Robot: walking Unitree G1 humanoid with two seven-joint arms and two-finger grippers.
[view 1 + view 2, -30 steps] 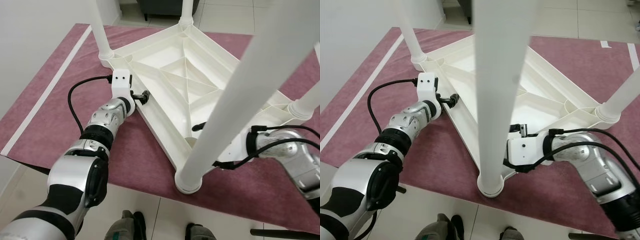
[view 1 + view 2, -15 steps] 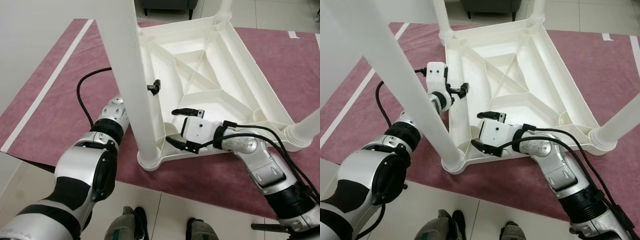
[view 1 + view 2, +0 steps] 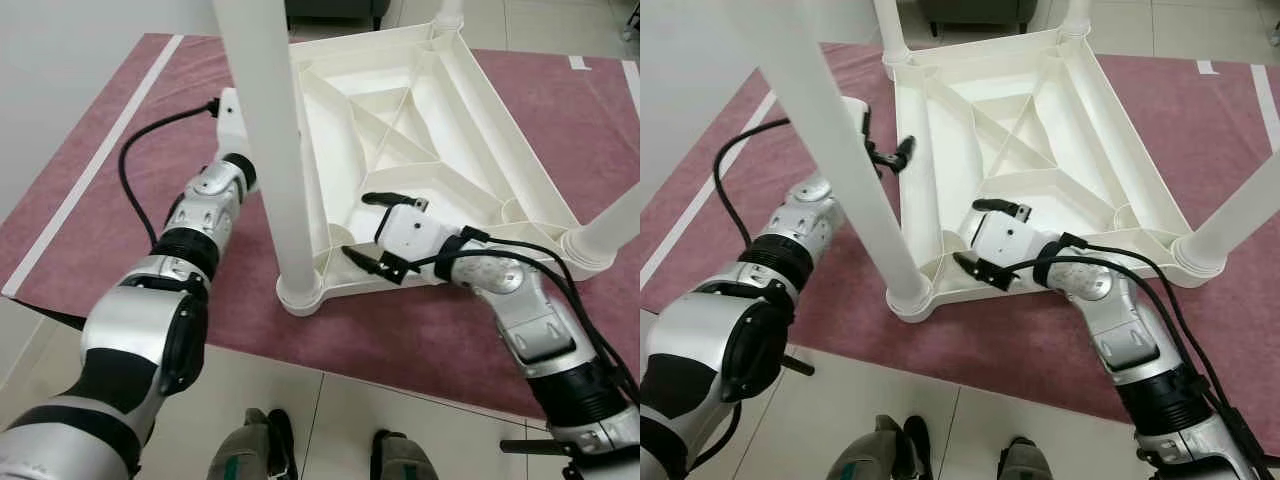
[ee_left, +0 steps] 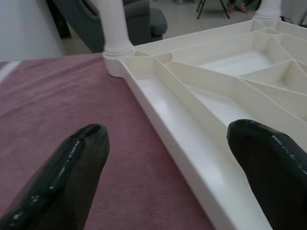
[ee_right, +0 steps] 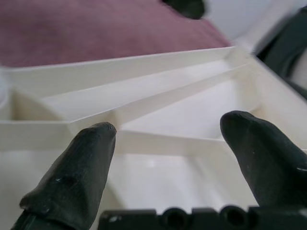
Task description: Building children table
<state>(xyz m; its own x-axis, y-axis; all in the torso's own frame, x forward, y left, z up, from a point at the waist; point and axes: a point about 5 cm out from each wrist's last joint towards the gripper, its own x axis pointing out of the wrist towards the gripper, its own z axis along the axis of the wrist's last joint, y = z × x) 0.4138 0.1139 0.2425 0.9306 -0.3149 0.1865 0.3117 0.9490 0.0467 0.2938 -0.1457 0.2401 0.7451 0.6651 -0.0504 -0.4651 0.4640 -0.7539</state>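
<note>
Ribbed white plastic table (image 3: 420,110) upside-down on maroon felt rug (image 3: 120,200).

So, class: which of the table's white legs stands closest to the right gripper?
The near-corner leg, rising beside the right gripper; the other legs stand at farther corners.

Both silver arms reach forward and low; the left hand (image 4: 165,177) and right hand (image 3: 985,235) each hold their fingers spread apart, gripping nothing

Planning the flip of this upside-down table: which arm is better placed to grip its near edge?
Probably the right. The right gripper is open above the ribs inside the table's near rim; the left gripper sits at the side rim.
</note>
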